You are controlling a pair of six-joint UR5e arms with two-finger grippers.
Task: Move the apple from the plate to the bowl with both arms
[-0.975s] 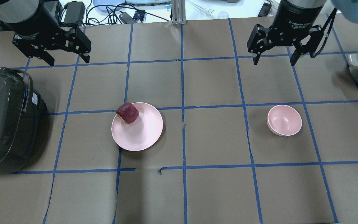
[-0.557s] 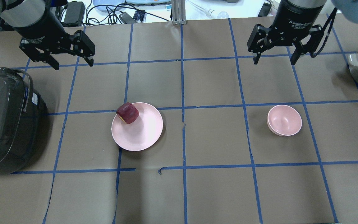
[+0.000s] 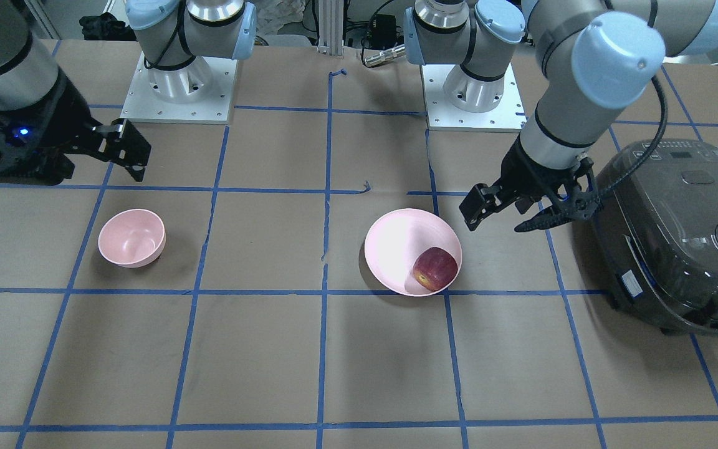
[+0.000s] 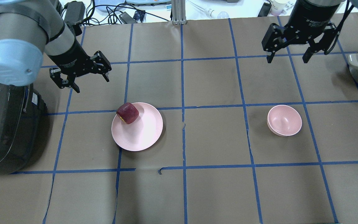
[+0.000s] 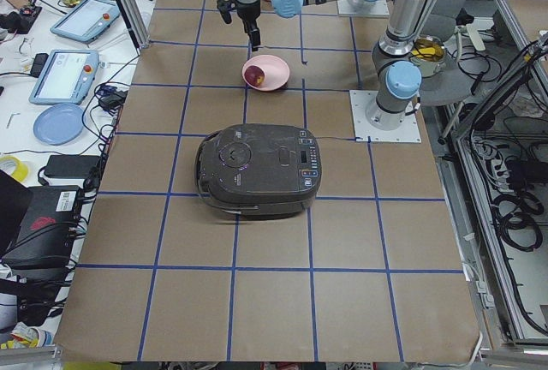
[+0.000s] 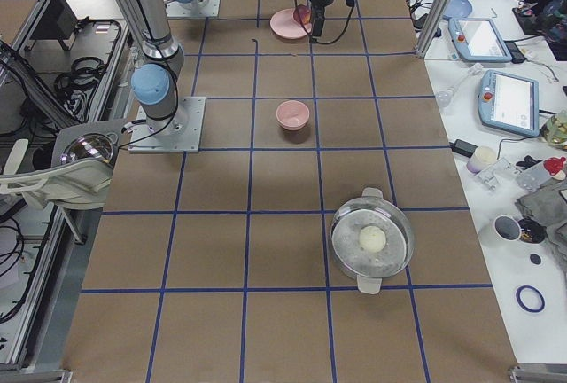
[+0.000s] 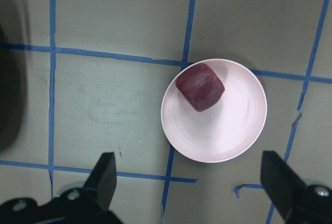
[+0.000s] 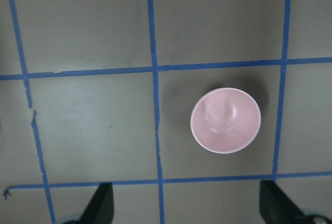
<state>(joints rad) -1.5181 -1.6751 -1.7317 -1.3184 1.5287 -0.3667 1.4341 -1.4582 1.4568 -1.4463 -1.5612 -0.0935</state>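
Fingers (image 7: 105, 175) on your left gripper (image 4: 92, 85) stay spread as it swings in from the corner. Just ahead of them, the apple (image 4: 128, 113) sits on the plate's (image 4: 141, 137) nearest edge, so a grasp looks next. Your right gripper (image 4: 287, 61), also spread, stays high, short of the empty bowl (image 4: 284, 119).

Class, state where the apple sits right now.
Overhead view: the apple rests on the plate's upper-left edge, left of the table's middle, below the left gripper.

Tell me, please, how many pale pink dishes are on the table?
2. The wide, shallow pale pink plate is on the robot's left, carrying the dark red apple near its rim; the small, deep pale pink bowl stands empty on its right.
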